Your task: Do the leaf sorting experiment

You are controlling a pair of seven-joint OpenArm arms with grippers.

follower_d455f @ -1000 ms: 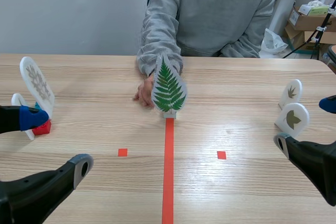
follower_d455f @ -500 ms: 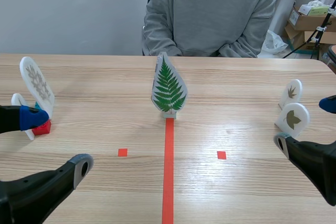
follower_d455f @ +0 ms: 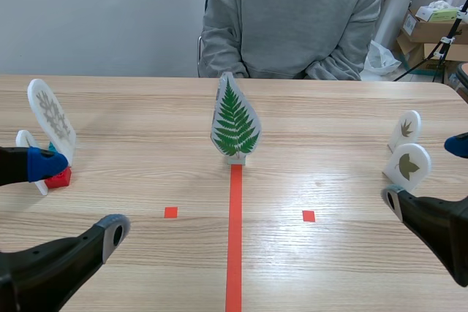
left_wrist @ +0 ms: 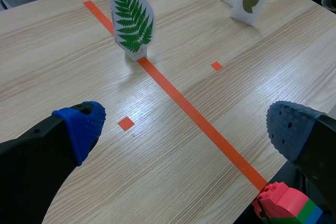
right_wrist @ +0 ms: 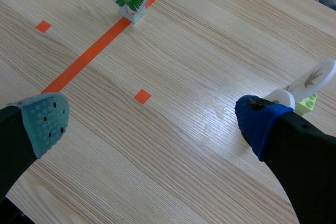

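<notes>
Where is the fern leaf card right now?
The fern leaf card stands upright mid-table in the scene view, at the far end of the central tape line.

It looks like a lab or test room. A wooden table (follower_d455f: 351, 107) bears tape marks (follower_d455f: 234, 239); cardboard boxes (follower_d455f: 431, 31) sit by a plain wall (follower_d455f: 95, 12).

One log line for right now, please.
fern card: upright at far end of tape line | left tool: open, empty | right tool: open, empty | person: seated opposite
</notes>
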